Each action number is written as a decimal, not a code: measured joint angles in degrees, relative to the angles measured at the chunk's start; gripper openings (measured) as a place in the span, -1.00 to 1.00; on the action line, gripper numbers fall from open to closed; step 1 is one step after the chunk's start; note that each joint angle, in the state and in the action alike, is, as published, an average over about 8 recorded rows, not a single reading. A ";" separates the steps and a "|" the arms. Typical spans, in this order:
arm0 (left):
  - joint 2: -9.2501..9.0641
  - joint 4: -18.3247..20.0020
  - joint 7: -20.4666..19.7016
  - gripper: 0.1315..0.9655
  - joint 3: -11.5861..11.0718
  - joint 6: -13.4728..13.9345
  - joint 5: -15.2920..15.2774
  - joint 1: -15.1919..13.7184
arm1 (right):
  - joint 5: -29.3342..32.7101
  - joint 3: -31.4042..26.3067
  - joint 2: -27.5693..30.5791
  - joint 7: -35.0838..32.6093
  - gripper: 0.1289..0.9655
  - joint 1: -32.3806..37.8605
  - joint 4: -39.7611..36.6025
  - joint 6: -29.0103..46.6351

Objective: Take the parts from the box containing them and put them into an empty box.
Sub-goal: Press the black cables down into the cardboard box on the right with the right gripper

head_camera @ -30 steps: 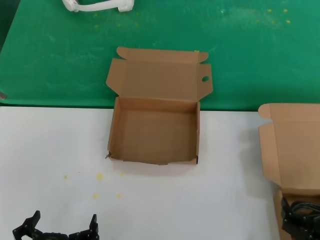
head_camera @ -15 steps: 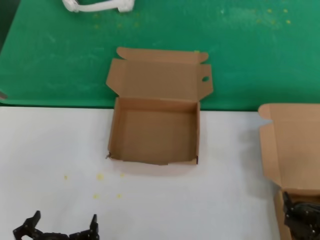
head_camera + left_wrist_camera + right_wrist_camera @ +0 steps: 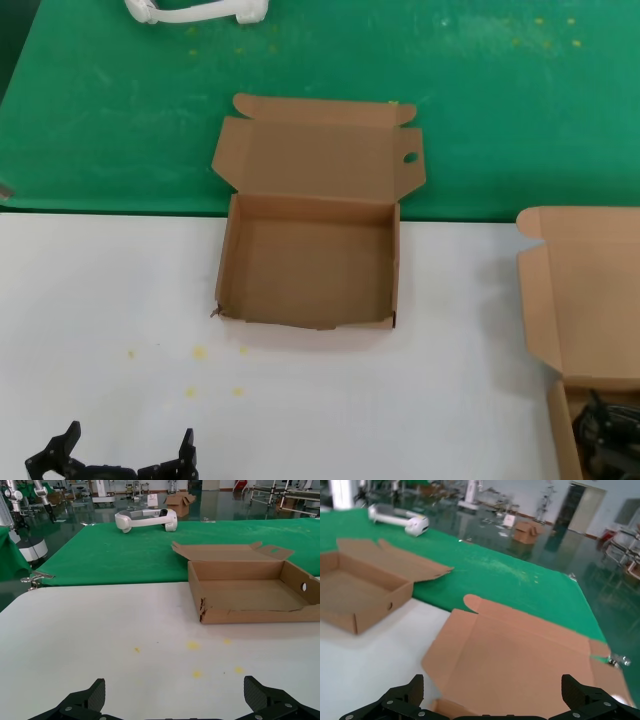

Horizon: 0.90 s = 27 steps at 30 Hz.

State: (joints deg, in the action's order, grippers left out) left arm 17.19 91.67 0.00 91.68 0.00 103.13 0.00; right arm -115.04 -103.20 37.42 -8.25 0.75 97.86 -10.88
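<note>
The empty box (image 3: 310,262) sits open at mid-table, with a round hole in its lid flap and a small tear at its front left corner; it also shows in the left wrist view (image 3: 250,596) and the right wrist view (image 3: 350,587). The box containing the parts (image 3: 585,300) lies at the right edge, lid folded back (image 3: 520,655). My right gripper (image 3: 610,445) hangs open low over that box's tray, nothing between its fingers (image 3: 492,682). The parts are hidden under it. My left gripper (image 3: 128,442) waits open at the near left (image 3: 175,687).
A green cloth (image 3: 500,100) covers the far half of the table, with a white device (image 3: 195,10) at its far edge. Yellow specks (image 3: 200,353) dot the white surface in front of the empty box.
My right gripper has risen a little over the right box. The left arm and both boxes have stayed put.
</note>
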 joint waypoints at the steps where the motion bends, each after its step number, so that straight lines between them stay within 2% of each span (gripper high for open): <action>1: 0.00 0.00 0.00 1.00 0.00 0.00 0.00 0.00 | -1.57 -1.15 2.00 -1.16 1.00 0.23 0.50 -1.02; 10: 0.00 0.00 0.00 1.00 0.00 0.00 0.00 0.00 | -12.47 -11.87 17.45 -13.47 1.00 3.60 2.44 -7.04; 20: 0.00 0.00 0.00 1.00 0.00 0.00 -0.01 0.00 | -17.39 -22.33 26.16 -29.30 1.00 11.41 -1.31 -7.52; 27: 0.00 0.00 0.00 1.00 0.00 0.00 -0.01 0.00 | -25.03 -32.98 32.33 -41.24 1.00 20.63 -0.68 -5.41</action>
State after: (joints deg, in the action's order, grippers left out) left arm 17.19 91.67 0.00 91.67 0.00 103.12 0.00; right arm -140.07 -136.18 69.75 -49.49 21.38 97.18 -16.29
